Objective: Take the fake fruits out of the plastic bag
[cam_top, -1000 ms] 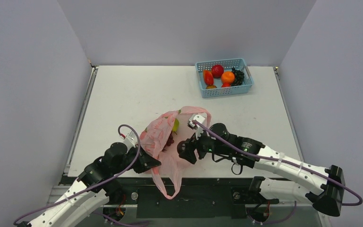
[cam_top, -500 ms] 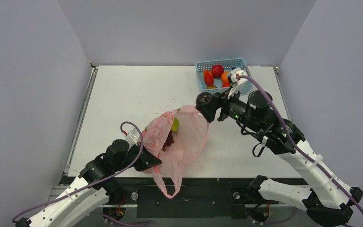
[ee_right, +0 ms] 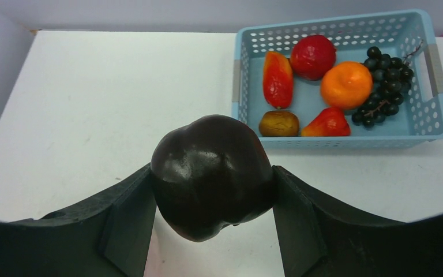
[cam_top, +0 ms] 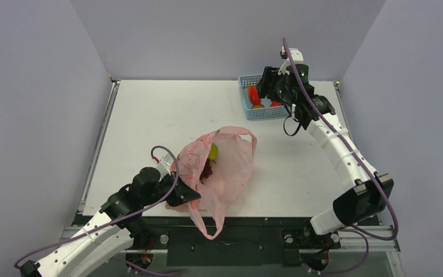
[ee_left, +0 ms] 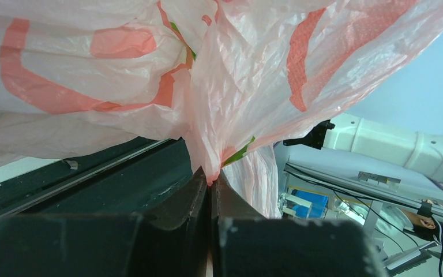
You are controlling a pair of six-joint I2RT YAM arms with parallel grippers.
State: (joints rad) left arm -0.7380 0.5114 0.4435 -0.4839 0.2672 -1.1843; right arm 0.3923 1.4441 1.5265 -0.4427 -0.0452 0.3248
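Dark and round, one fruit (ee_right: 207, 156) sits pinched in the right tool (ee_right: 212, 179). Ahead of it, one blue basket (ee_right: 432, 109) holds six fruits. The left tool (ee_left: 210, 193), pressed together, pinches one pink bag (ee_left: 254, 69). Just beyond it, one pear (cam_top: 214, 152) and one grape bunch (cam_top: 207, 171) lie inside.

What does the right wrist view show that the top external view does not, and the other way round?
Only the right wrist view: the right gripper clamping a dark round fruit, and black grapes in the blue basket. Only the top external view: the plastic bag with a yellow-green pear inside, pinched by the left gripper. Both: the blue basket on the white table.
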